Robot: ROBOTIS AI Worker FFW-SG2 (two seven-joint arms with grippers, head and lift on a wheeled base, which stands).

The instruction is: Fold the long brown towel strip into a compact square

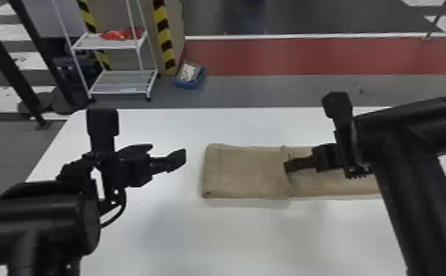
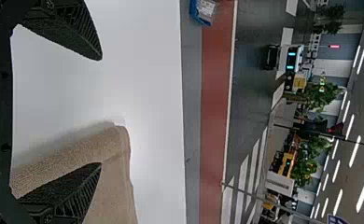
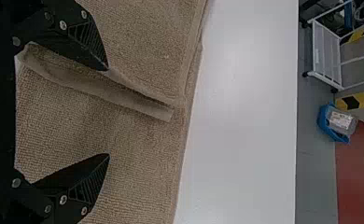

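Fingers gape on left gripper (image 2: 101, 111) and right gripper (image 3: 108, 112); towel (image 1: 248, 172) looks soft, floppy, best pinched at its folded end.

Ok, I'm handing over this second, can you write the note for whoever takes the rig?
Left pincer: open, off the strip's left end.
Right pincer: open, at the flap's inner edge, over the cloth.
Towel strip: lying crosswise on the white table, running on to the right behind the right arm.
Done: left end folded inward, making a flap.
Left: fold in the right-hand length, then probably tidy it into a square.
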